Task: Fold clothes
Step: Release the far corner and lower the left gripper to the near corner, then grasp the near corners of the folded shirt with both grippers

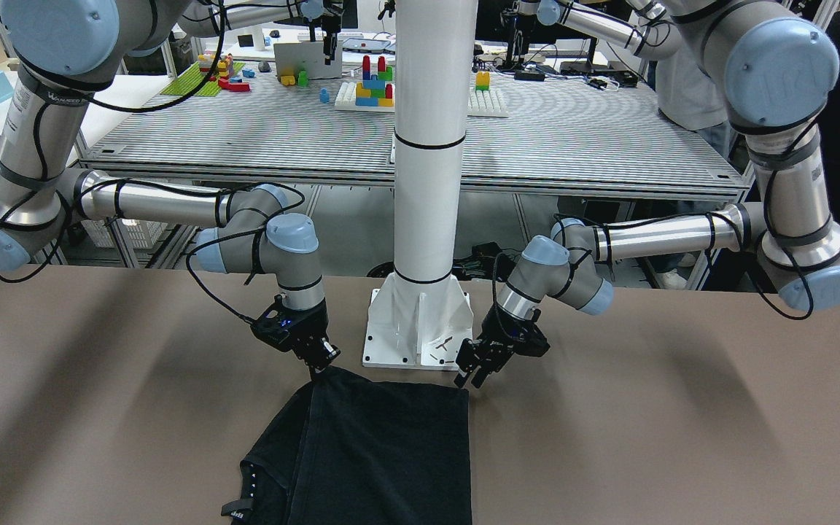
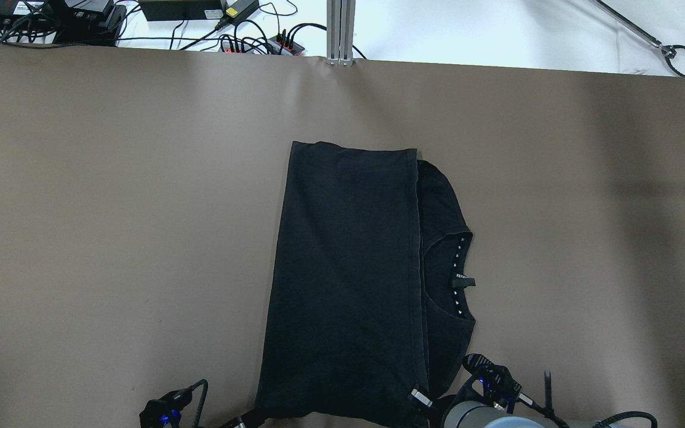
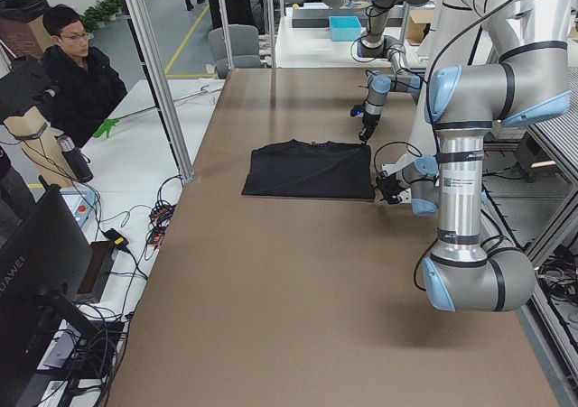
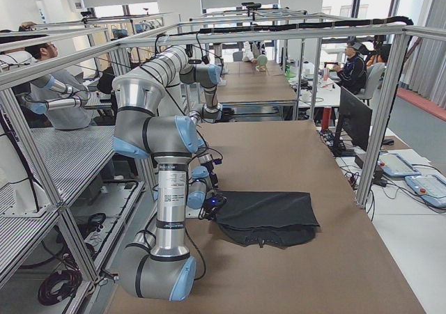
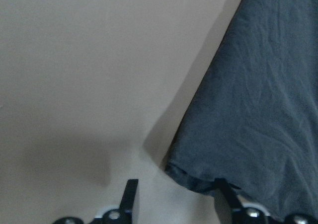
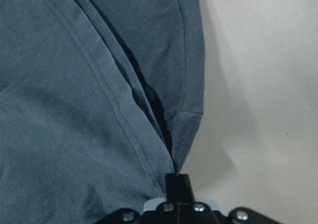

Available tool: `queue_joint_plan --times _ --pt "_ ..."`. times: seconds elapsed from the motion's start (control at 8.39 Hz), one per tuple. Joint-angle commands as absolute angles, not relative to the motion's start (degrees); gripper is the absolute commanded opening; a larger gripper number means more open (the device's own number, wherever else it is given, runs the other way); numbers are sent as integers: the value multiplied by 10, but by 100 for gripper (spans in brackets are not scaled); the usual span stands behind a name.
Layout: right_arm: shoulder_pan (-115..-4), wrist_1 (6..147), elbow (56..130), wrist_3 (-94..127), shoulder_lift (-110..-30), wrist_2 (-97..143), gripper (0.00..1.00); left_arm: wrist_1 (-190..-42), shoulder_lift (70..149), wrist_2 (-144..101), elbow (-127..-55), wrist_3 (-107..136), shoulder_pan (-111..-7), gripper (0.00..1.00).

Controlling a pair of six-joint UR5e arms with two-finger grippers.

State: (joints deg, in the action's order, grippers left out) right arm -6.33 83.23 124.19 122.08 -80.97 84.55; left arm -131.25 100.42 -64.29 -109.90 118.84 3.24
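A black T-shirt (image 2: 348, 279) lies flat on the brown surface (image 1: 646, 423) directly in front of the white post (image 1: 429, 182), its nearest edge just short of the post's base plate and the rest of it running straight away from the post. One side of the garment is folded over the body as a long smooth panel. The uncovered strip on the robot's right of the post shows the neckline (image 2: 458, 267) with a row of small pale dots and a label (image 2: 464, 280). The right end effector (image 1: 320, 364) is down at the shirt corner closest to the post on that side, its fingers pressed together and pinching the cloth, which rises into a small peak at the grip with creases fanning out from it in the right wrist view. The left end effector (image 1: 469, 382) is at the other post-side corner, tilted downward, with its fingers (image 5: 130, 196) spread apart. In the left wrist view the rolled hem of that corner sits between them, close against one finger, and is not clamped.
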Motion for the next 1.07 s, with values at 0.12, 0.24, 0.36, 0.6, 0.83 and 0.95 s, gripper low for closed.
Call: queue_joint_plan --times 0.12,0.24,0.36,0.6,0.83,0.95 --pt "-63 832 1241 1221 -811 846 0 -1315 1015 -645 -1085 1187 24 51" --pt "-63 832 1241 1220 -812 846 0 -1315 1015 -644 -1085 1187 24 47" --pt "-63 832 1241 1220 -812 846 0 -1316 1015 -645 -1081 1187 24 41" --pt "-63 832 1241 1220 -812 846 0 -1316 1018 -645 -1080 1187 24 15" --pt "-63 832 1242 1221 -812 846 0 -1314 1020 -650 -1086 1187 25 0" --pt "-64 832 1244 1221 -812 846 0 -1311 1018 -659 -1105 1187 24 0"
